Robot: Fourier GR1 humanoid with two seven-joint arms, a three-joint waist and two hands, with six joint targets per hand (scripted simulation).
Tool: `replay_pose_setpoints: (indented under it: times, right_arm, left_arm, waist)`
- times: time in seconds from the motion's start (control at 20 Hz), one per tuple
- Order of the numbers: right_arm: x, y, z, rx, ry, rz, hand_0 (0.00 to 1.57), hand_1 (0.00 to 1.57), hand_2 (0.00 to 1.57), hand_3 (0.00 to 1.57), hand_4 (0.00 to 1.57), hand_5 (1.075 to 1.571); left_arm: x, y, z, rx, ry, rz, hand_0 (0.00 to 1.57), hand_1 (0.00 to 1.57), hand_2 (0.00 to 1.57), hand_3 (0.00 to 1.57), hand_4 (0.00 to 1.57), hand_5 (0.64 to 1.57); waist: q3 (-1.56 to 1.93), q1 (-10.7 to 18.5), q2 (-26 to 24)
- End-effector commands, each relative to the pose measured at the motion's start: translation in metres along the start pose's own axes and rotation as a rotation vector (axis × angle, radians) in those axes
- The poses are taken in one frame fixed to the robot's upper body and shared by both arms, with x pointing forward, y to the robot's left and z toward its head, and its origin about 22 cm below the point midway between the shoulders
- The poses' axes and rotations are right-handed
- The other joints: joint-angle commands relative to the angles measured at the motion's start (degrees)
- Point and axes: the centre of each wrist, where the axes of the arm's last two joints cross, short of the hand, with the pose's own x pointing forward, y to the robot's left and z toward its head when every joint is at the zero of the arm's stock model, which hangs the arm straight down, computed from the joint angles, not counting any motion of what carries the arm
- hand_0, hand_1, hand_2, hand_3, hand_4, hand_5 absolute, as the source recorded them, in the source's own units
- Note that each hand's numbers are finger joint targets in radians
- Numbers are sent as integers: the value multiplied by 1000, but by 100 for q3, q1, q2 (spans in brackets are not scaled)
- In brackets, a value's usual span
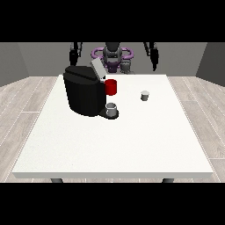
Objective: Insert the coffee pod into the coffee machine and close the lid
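Stretching toward me from its near edge, the white table (pixel 110 154) is showing a wide bare expanse before anything is standing on it. Farther back, left of centre, the black coffee machine (pixel 84 94) is sitting with its grey lid (pixel 97 69) tilting up, a grey cup (pixel 111 109) resting on its base and a red holder (pixel 111 87) jutting from its front. The small grey coffee pod (pixel 144 95) is standing alone to the right, well apart from the machine, with free tabletop all round it. Beyond the far edge, the hand at the view's left (pixel 73 55) and the hand at the view's right (pixel 154 56) are hanging above the table; I cannot tell how their fingers are lying.
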Motion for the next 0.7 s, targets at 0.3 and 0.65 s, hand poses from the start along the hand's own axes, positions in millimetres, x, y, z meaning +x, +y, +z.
replay_pose_setpoints:
  times: [0.3,0.65]
  right_arm:
    - [-15,-14,5,-182,-17,-52,0,0,0,0,128,1571]
    - [-9,-16,1,-183,-52,-64,0,0,0,0,267,1571]
  left_arm:
    - [-2,-9,8,-28,-146,125,0,0,0,0,304,1571]
    - [1,19,-1,-37,-143,-63,0,0,0,0,320,1571]
  waist:
    - [-42,-140,-336]
    - [-42,-235,-176]
